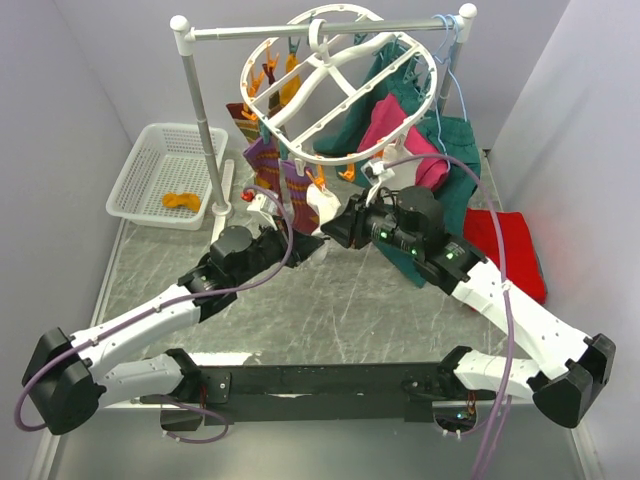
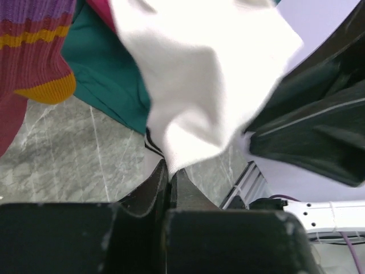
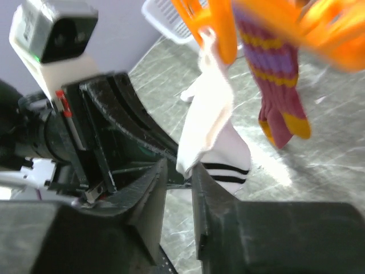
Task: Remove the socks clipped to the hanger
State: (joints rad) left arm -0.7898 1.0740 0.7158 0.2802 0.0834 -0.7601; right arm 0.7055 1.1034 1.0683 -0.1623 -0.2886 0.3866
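Left hand (image 2: 169, 174) is clamped shut on the lower edge of the white sock (image 2: 211, 74), with the cloth pinched between its fingertips. Right hand (image 3: 179, 191) is at the same sock. Its jaws stand a little apart and a fold of the cloth lies at the gap. That view is blurred, but it looks like no real grip.

The white sock hangs from an orange clip (image 3: 219, 34) on the near rim of the hanger (image 1: 330, 75). The hanger itself hangs from the rack (image 1: 240, 32) over the counter (image 1: 330, 320). The clip has not let go, so this sock is not yet off.

I judge the task to be in its early part. Striped socks (image 1: 268, 165) in maroon and purple hang clipped just left of the white one. A mustard sock (image 1: 290, 72) is clipped at the far rim. A basket (image 1: 130, 185) well to the left holds one small orange item (image 1: 182, 201), too small to call a sock. At most one sock seems done.

What remains is to pull the white sock free of its clip, then take each striped sock in turn around the rim.
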